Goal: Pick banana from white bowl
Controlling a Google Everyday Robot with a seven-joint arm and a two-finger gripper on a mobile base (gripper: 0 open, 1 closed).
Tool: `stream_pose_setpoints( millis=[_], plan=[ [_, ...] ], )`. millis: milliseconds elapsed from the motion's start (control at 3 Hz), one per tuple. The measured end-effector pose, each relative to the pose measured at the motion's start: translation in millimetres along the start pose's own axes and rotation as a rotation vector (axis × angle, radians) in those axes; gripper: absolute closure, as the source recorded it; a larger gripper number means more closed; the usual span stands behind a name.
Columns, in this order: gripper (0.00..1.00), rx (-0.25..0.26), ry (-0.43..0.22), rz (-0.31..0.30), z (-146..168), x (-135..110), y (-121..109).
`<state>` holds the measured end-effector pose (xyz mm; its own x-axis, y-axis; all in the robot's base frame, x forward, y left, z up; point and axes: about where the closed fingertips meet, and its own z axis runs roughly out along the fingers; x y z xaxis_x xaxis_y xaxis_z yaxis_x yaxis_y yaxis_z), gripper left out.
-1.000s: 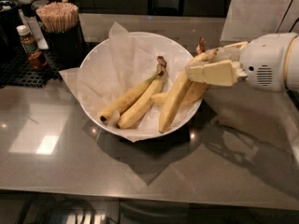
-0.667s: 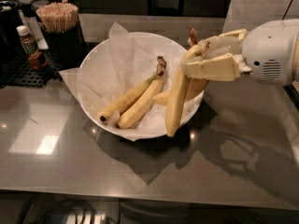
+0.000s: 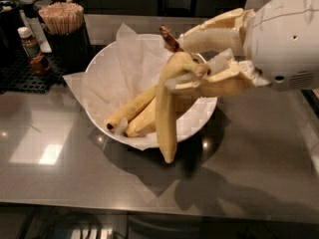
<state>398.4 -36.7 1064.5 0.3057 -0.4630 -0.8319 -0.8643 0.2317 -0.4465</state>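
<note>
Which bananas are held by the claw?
The upright banana, clamped near its stem by the claw above the right side of the white bowl, and a second one held with it; the other two bananas lie flat inside.

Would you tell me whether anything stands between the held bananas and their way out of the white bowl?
Nothing visible does. The cream two-finger gripper is shut on two yellow bananas, hanging over the near rim of the paper-lined white bowl; two other bananas lie lower, inside it.

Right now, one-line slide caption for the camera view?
Pincer shut on two bananas, held over the white bowl; two more bananas lie inside on paper.
</note>
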Motion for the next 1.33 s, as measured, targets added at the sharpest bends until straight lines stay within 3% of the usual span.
stream_pose_setpoints(
  millis=[333,667,1000,1333],
  plan=[
    [1.0,-0.053,0.002,-0.225,13,-45,1],
    [1.0,-0.042,0.023,-0.343,30,-86,-34],
    [1.0,0.008,0.057,-0.356,30,-115,-86],
    [1.0,0.015,0.132,-0.271,50,-90,-141]
  ],
)
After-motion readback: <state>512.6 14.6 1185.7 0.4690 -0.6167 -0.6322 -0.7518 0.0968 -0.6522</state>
